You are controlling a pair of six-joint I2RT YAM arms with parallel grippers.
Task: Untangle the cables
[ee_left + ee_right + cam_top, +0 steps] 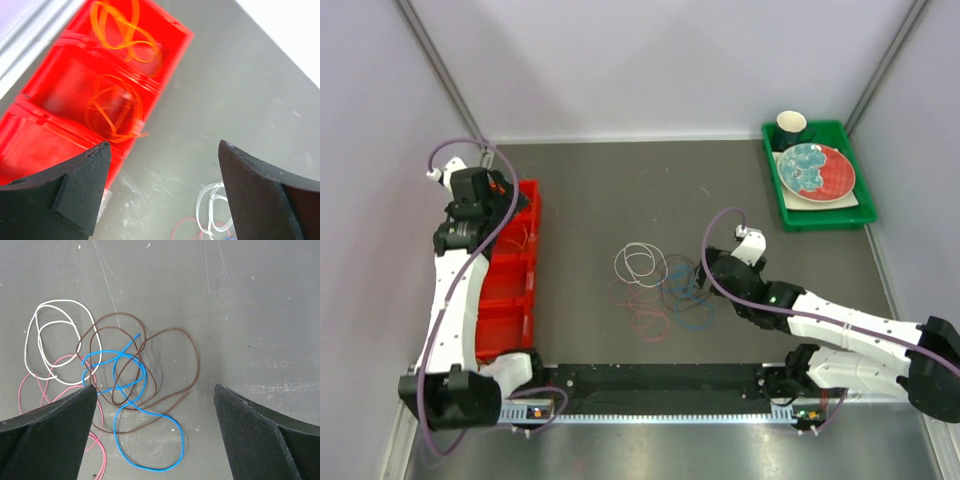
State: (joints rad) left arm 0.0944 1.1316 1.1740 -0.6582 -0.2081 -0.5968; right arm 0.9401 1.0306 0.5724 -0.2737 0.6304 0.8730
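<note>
Two orange cables (pixel 115 107) (pixel 125 30) lie coiled in neighbouring compartments of the red bin (pixel 45 140). My left gripper (pixel 164 145) hangs open and empty above the bin's table-side wall. On the table lie a white cable (pixel 60 301), a pink one (pixel 19 392), a brown one (pixel 198 357) and a blue one (pixel 115 430). The blue and brown loops cross each other, and the white and pink overlap at their edge. My right gripper (pixel 155 387) stands open above the blue and brown loops, holding nothing. From above, the pile (pixel 665 285) sits just left of the right gripper (pixel 712 264).
The red bin (pixel 533 200) runs along the table's left side under the left arm. A green tray (pixel 820 222) at the back right holds a plate (pixel 815 170) and a dark cup (pixel 791 127). A black rail (pixel 660 385) spans the near edge between the arm bases.
</note>
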